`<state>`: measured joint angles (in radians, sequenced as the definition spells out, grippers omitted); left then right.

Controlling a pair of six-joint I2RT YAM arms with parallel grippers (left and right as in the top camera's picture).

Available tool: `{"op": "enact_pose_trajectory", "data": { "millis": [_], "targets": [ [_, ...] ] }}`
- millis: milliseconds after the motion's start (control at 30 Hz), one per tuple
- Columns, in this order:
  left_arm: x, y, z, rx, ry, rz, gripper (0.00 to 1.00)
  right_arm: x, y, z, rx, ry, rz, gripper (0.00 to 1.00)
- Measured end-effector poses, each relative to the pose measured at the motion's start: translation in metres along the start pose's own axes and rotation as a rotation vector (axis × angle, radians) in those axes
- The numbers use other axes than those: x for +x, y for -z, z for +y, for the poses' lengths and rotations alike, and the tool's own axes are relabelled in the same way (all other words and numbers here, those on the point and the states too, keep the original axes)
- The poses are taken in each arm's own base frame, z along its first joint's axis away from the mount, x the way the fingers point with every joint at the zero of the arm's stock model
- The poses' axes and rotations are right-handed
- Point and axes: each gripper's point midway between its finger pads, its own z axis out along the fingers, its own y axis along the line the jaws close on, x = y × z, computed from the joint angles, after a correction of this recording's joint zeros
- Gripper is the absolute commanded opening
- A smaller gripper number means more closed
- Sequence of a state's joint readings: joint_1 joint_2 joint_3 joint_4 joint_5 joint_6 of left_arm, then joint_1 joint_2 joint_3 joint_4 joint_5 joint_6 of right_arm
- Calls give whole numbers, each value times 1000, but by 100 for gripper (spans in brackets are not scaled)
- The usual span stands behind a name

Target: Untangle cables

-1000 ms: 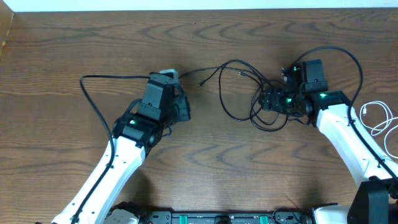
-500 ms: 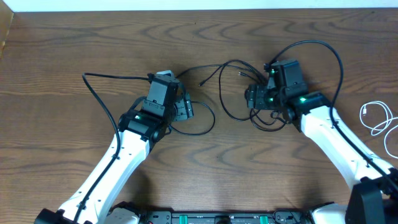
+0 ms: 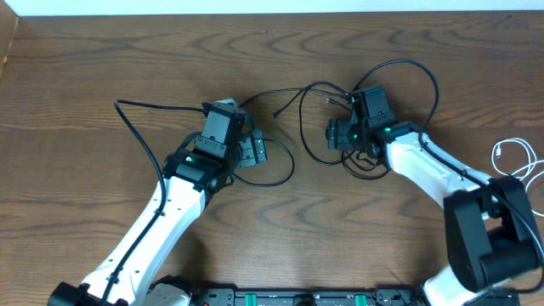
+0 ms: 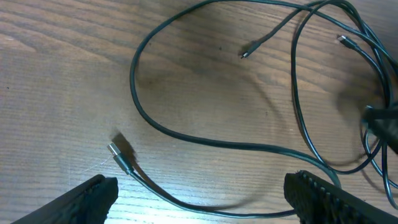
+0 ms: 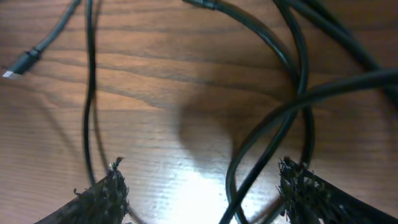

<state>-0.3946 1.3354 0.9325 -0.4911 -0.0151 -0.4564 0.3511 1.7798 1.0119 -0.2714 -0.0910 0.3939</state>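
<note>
Nearest the robot, the left gripper (image 3: 253, 151) has just let go. A second ago its jaws were pressed together on the end of a thin black cable with a silver plug (image 4: 120, 155); now they stand spread wide and pinch nothing. The plug lies flat on the brown wood-grain tabletop (image 3: 85, 68), just ahead of the left fingers (image 4: 93, 198). The freed length of that cable has settled into a loose open loop (image 3: 285, 170) beside the gripper. I judge that one strand has been drawn out sideways and laid down, so the left arm is free for a new hold. Further out, the right gripper (image 3: 336, 136) has moved leftward from its place a second ago and now hangs over the remaining knot of thin black cords (image 3: 365, 166). Its jaws are spread, as they were. In the right wrist view several black strands (image 5: 292, 93) cross on the table beneath and between the fingers (image 5: 106, 193), but nothing is clamped. The crossing looks unresolved, so most of the separating seems still to come. Beyond the knot, two small free plug ends (image 3: 276, 112) point away from it. The short white cable (image 3: 514, 161) lies well apart at the right edge, clear of the black ones. No box, tray or other container shows in any view, and all three cables rest directly on the table.
</note>
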Motion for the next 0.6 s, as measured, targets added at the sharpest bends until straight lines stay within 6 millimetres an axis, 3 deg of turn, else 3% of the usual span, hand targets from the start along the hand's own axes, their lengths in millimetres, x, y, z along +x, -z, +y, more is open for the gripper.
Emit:
{"op": "enact_pose_trajectory", "data": {
  "millis": [167,300,400,467,600],
  "targets": [
    [0,0,0,0,0,0,93,13,-18,-8,22,-15,46,59],
    [0,0,0,0,0,0,93,7,-20,-6,16,-17,21,47],
    [0,0,0,0,0,0,93,0,-20,-4,6,-11,-7,25],
    [0,0,0,0,0,0,93,-4,-20,-2,2,-10,-23,1],
    [0,0,0,0,0,0,93,-14,-20,3,-24,-9,-61,1]
  ]
}}
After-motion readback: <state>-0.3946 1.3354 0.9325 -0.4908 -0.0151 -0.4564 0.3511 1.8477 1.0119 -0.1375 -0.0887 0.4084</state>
